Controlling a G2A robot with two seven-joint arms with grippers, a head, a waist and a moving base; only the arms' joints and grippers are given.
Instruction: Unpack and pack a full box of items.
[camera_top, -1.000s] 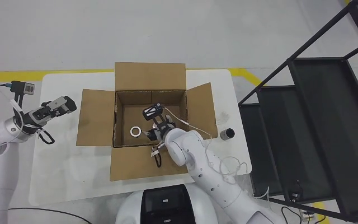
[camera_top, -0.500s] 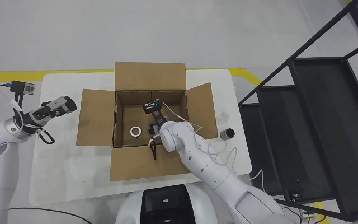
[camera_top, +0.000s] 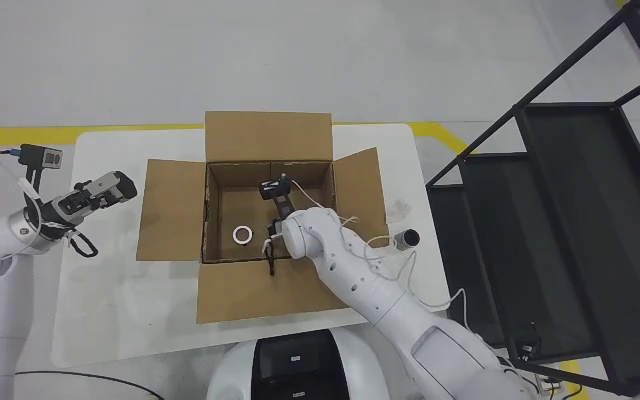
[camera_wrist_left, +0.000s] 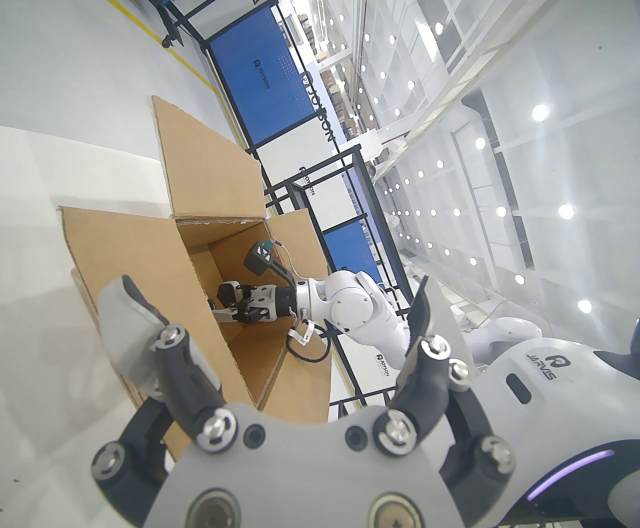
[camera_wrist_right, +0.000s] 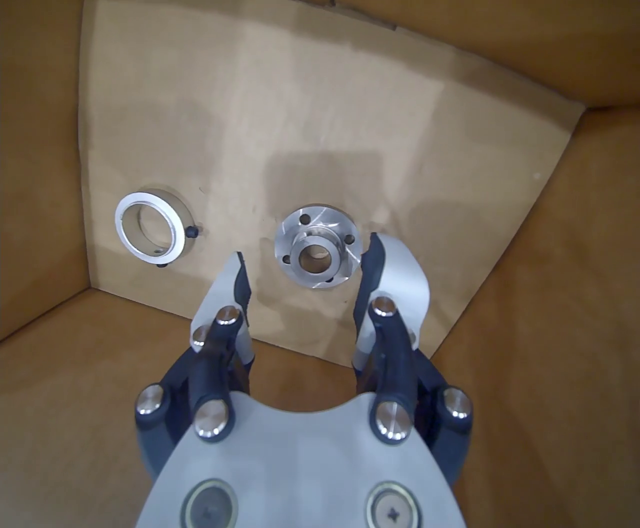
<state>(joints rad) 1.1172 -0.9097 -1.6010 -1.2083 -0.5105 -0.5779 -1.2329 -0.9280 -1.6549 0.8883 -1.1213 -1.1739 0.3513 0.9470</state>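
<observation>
Looking down in the top view, the open cardboard box (camera_top: 268, 215) is seen mid-table (camera_top: 110, 300) with all four flaps folded out. A silver ring (camera_top: 241, 234) lies on its floor, and the right arm is set inside beside it. The left gripper (camera_top: 112, 188) is held well apart, beyond the left flap. A small dark cylinder (camera_top: 407, 239) stands on the table past the right flap.

In the left wrist view, that gripper's fingers are spread wide, with nothing between them.

In the right wrist view, the right gripper (camera_wrist_right: 305, 270) is released, its fingers placed either side of a flanged hub (camera_wrist_right: 317, 253) on the box floor, not closed on it. The hub is best centred between the pads, gripped across its rim, then lifted straight up. The box walls are close around the gripper, so free room is judged to be upward only.
</observation>
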